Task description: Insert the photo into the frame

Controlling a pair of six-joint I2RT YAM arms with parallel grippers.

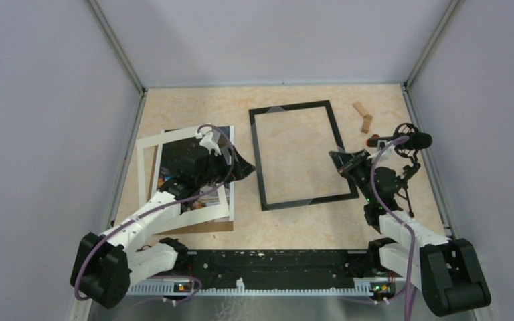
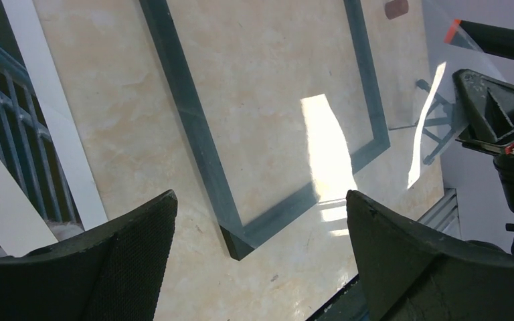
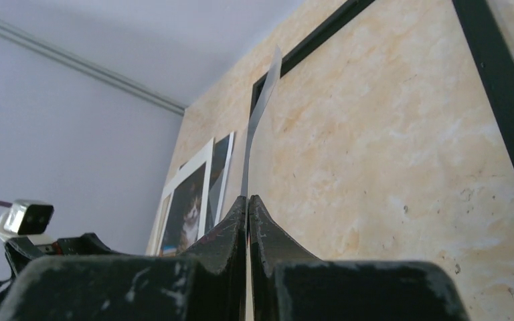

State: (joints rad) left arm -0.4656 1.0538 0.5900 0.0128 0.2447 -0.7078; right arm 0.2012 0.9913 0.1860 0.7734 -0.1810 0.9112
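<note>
The black frame lies open on the table's middle, bare table showing through it. It also shows in the left wrist view and the right wrist view. The photo lies at the left under a white mat, and shows in the right wrist view. My left gripper hovers open and empty between the photo and the frame. My right gripper is at the frame's right edge, shut on a thin clear sheet seen edge-on.
A brown backing board lies under the photo and mat. Two small wooden blocks sit at the back right. Grey walls close in the table on three sides. The arms' black base rail runs along the near edge.
</note>
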